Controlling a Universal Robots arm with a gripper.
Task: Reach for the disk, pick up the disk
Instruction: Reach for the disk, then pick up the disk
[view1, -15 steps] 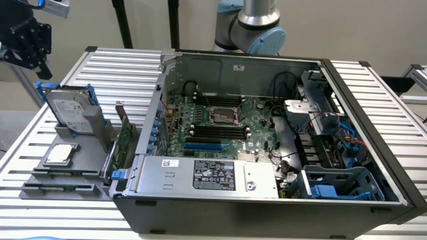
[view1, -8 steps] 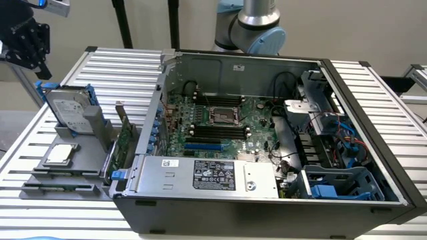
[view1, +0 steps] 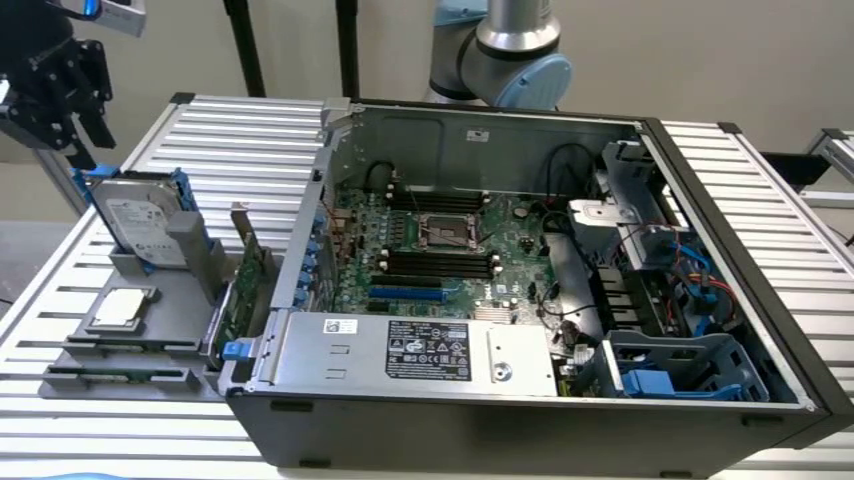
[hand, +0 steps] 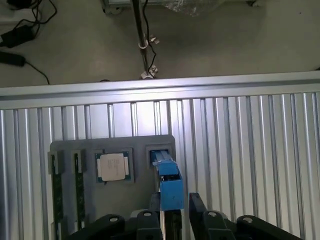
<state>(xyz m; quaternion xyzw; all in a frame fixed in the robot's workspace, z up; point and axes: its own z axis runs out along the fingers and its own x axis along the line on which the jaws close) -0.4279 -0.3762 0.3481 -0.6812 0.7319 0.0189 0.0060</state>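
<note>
Flat rectangular silver-grey hard disk (view1: 138, 222) w/ white label & blue plastic rails stands on edge in a slot of the matte grey plastic holder (view1: 200, 265). The holder sits on the ribbed aluminium table (view1: 227, 130). Black gripper (view1: 67, 120) hangs just above the disk. Its fingers (hand: 197, 210) are spread wide either side of the top rail, not touching, holding nothing.

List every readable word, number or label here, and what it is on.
No text can be read.
Disk white label: print too small.
Power supply black label: too small.
White sticker beside it: too small.
Small sticker inside the case, back wall: blurred.
Chip: markings too faint.
</note>
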